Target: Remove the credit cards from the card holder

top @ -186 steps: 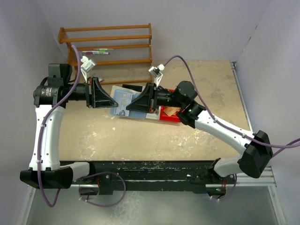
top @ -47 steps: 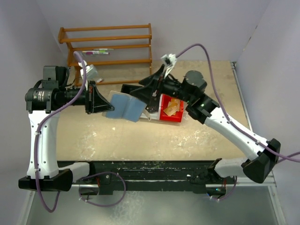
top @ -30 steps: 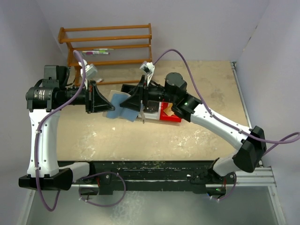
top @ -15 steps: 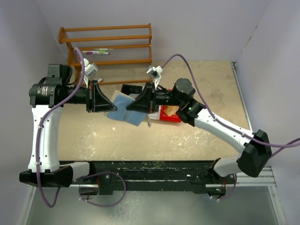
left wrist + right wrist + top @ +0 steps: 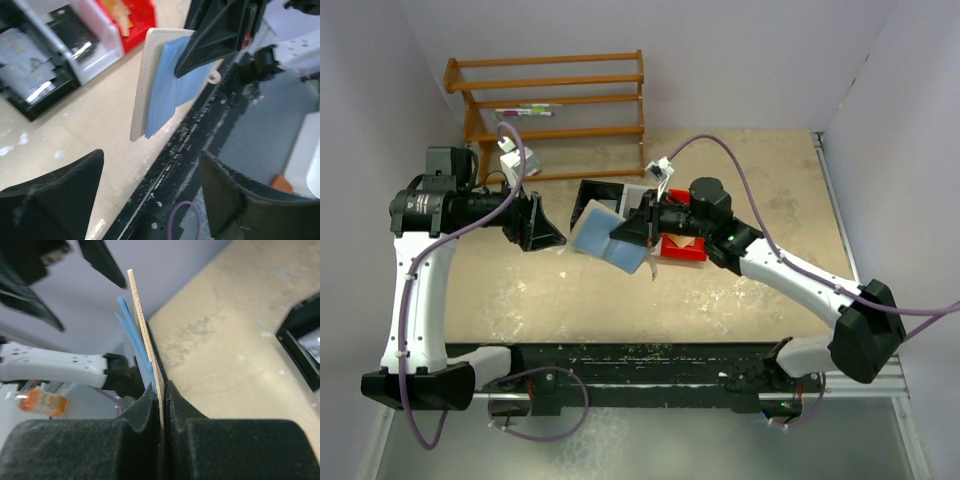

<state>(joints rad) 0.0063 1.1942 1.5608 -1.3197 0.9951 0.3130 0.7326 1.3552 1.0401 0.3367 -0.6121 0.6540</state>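
Note:
The card holder (image 5: 603, 238) hangs in the air over the table, tan outside (image 5: 141, 85), blue sleeves (image 5: 172, 90) fanned out. My right gripper (image 5: 623, 233) is shut on its edge; in the right wrist view the jaws (image 5: 161, 390) pinch the tan cover (image 5: 142, 325) with the sleeves (image 5: 131, 327) beside it. My left gripper (image 5: 554, 226) stands open to the left of the holder, apart from it, with nothing between its fingers (image 5: 52, 197). Pale grey cards (image 5: 22, 75), which look like the credit cards, lie in a black tray (image 5: 42, 102).
Behind the holder stand the black tray (image 5: 590, 190), a white bin (image 5: 97, 55) with a dark item and a red bin (image 5: 685, 248) holding tan pieces. A wooden rack (image 5: 555, 100) with pens (image 5: 525, 112) stands at the back left.
My left gripper has opened, let go of the card holder and moved down. My right gripper has shut on the holder and carries it alone, slightly right and nearer.

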